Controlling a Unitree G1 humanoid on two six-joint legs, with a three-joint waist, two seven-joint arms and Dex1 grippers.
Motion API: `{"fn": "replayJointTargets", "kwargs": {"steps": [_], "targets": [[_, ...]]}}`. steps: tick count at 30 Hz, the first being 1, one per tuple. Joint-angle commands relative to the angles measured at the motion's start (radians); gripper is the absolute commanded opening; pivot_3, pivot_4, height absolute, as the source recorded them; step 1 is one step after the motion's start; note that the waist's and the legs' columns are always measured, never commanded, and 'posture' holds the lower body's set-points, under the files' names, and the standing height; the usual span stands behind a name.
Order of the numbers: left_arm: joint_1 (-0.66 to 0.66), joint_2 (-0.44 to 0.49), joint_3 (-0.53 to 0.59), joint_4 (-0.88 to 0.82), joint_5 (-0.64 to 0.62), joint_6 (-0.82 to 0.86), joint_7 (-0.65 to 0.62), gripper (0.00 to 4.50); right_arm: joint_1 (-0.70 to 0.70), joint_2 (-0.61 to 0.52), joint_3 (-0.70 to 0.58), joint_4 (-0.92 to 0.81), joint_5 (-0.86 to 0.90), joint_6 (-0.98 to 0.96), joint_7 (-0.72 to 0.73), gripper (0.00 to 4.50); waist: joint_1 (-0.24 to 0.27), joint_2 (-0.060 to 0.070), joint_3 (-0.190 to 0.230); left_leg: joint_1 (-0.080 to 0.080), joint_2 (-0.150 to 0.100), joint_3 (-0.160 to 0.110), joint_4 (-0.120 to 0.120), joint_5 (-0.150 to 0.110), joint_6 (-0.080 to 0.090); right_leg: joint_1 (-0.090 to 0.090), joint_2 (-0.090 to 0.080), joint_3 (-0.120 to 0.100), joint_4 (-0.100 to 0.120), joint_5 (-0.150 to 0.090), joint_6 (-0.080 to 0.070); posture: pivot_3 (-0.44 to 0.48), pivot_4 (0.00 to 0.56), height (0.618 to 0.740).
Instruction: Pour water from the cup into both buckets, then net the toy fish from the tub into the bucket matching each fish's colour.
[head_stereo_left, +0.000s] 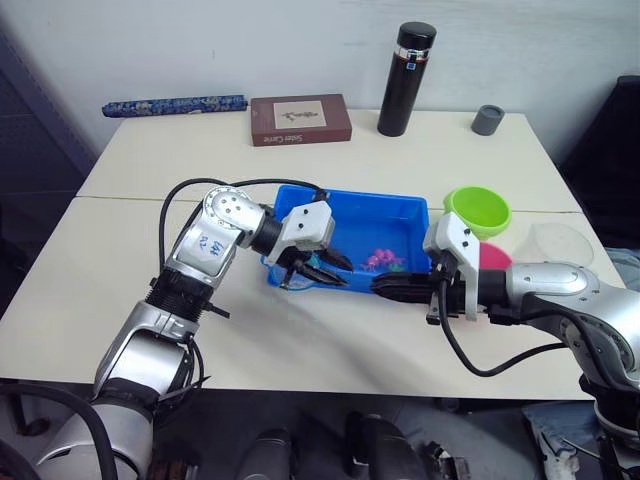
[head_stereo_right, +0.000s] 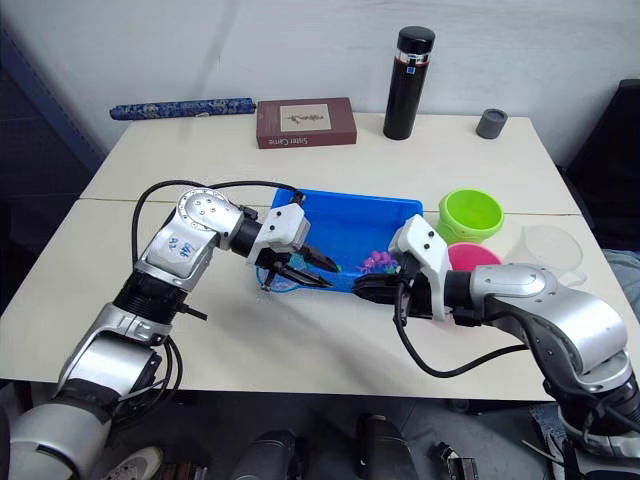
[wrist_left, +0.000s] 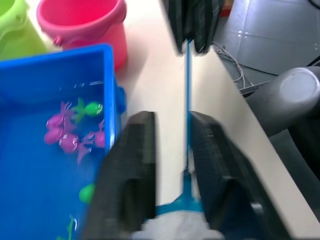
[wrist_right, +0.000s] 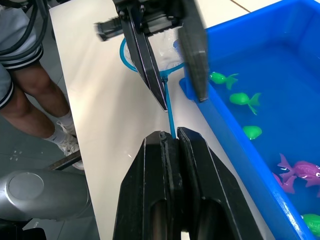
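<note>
The blue tub (head_stereo_left: 352, 193) holds water with green and pink-purple toy fish (wrist_left: 65, 135) in it. The net (wrist_right: 145, 62) is up above the table by the tub's front left corner, its thin blue handle (wrist_left: 188, 90) running along the tub's front side. My right gripper (wrist_right: 170, 137) is shut on the handle's end. My left gripper (wrist_left: 172, 120) is open, one finger on each side of the handle just behind the hoop. The lime green bucket (head_stereo_left: 477, 210) and the pink bucket (head_stereo_left: 493, 257) stand right of the tub. The clear cup (head_stereo_left: 557, 243) stands further right.
At the back of the table are a tall black flask (head_stereo_left: 405, 80), a small grey cap (head_stereo_left: 487, 119), a brown book (head_stereo_left: 300, 119) and a rolled blue item (head_stereo_left: 175, 104). A person's legs (wrist_right: 20, 75) stand beside the table.
</note>
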Motion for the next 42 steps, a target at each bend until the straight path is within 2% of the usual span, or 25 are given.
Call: {"fn": "replayJointTargets", "kwargs": {"steps": [1,5,6,11,14,18,22,25,28,33,38,42], "targets": [[-0.022,0.018,0.018,0.0,0.01,0.035,0.022,2.67,-0.001,-0.014,-0.018,-0.029,0.008,-0.025,0.016,0.0,0.0,0.0,0.0,0.0,0.0,0.0,0.0,0.0,0.0,0.0,0.0,0.0,0.0,0.0,0.0,0.0,0.15,0.74],[-0.029,0.021,0.068,-0.027,-0.048,0.104,0.02,4.27,0.0,-0.016,-0.016,-0.026,0.003,-0.03,0.021,0.0,0.0,0.0,0.0,0.0,0.0,0.0,0.0,0.0,0.0,0.0,0.0,0.0,0.0,0.0,0.0,0.0,0.15,0.74],[-0.036,0.025,0.092,-0.035,-0.072,0.136,0.025,4.47,0.0,-0.017,-0.015,-0.026,0.001,-0.03,0.022,0.0,0.0,0.0,0.0,0.0,0.0,0.0,0.0,0.0,0.0,0.0,0.0,0.0,0.0,0.0,0.0,0.0,0.15,0.74],[-0.075,0.044,0.217,-0.079,-0.168,0.257,0.085,4.47,0.005,-0.024,-0.015,-0.024,-0.004,-0.037,0.027,0.0,-0.001,0.0,0.0,0.0,0.0,0.0,0.0,0.0,0.0,0.0,0.0,0.0,0.0,0.0,0.0,0.0,0.15,0.74],[-0.113,0.143,0.3,-0.129,-0.227,0.406,0.095,4.47,0.008,-0.03,-0.012,-0.014,-0.015,-0.047,0.028,0.0,-0.001,0.0,0.0,0.0,0.0,-0.001,0.0,0.0,0.0,0.0,0.0,0.0,0.0,0.0,0.0,0.0,0.15,0.74],[-0.091,0.234,0.34,-0.161,-0.237,0.473,0.134,4.47,0.009,-0.033,-0.025,0.001,-0.029,-0.056,0.021,0.0,-0.013,0.0,0.0,0.0,0.0,-0.001,-0.001,0.0,0.0,0.0,0.0,0.0,0.0,0.0,0.0,0.0,0.15,0.74],[0.011,0.351,0.402,-0.204,-0.216,0.55,0.203,4.47,-0.008,-0.057,-0.086,0.054,-0.055,-0.079,0.005,0.0,-0.011,0.001,0.0,0.0,0.0,-0.001,-0.001,0.0,0.0,0.0,0.0,0.0,0.0,0.0,0.0,0.0,0.15,0.74],[0.125,0.393,0.424,-0.29,-0.252,0.59,0.224,4.47,-0.025,-0.083,-0.107,0.09,-0.085,-0.108,0.007,0.0,-0.012,0.001,0.001,0.0,0.0,-0.001,-0.001,0.0,0.0,0.0,0.0,0.0,-0.001,0.0,0.0,0.0,0.15,0.74],[0.251,0.407,0.442,-0.349,-0.255,0.578,0.255,4.47,-0.048,-0.113,-0.109,0.137,-0.137,-0.137,0.002,0.0,-0.007,0.001,0.001,0.0,0.0,-0.001,-0.001,0.0,0.0,0.0,-0.001,0.0,-0.002,0.0,0.0,0.0,0.15,0.74],[0.343,0.375,0.454,-0.422,-0.275,0.579,0.32,4.47,-0.06,-0.17,-0.057,0.196,-0.269,-0.223,0.002,0.0,-0.002,0.001,0.001,0.0,0.0,-0.001,-0.001,0.0,0.0,0.0,-0.001,0.0,-0.002,0.0,0.0,0.0,0.15,0.74],[0.368,0.333,0.447,-0.462,-0.296,0.59,0.371,4.47,-0.032,-0.255,0.006,0.23,-0.4,-0.317,0.04,0.0,-0.001,0.002,0.001,-0.001,-0.001,-0.001,-0.001,0.0,0.0,0.0,-0.002,0.0,-0.002,0.0,0.0,0.0,0.15,0.74],[0.361,0.319,0.435,-0.464,-0.305,0.587,0.389,4.47,-0.029,-0.28,0.041,0.249,-0.459,-0.358,0.066,0.0,-0.003,0.002,0.001,-0.001,0.0,-0.001,-0.001,0.0,0.0,0.0,-0.002,0.0,-0.002,0.0,0.0,0.0,0.15,0.74]]}}
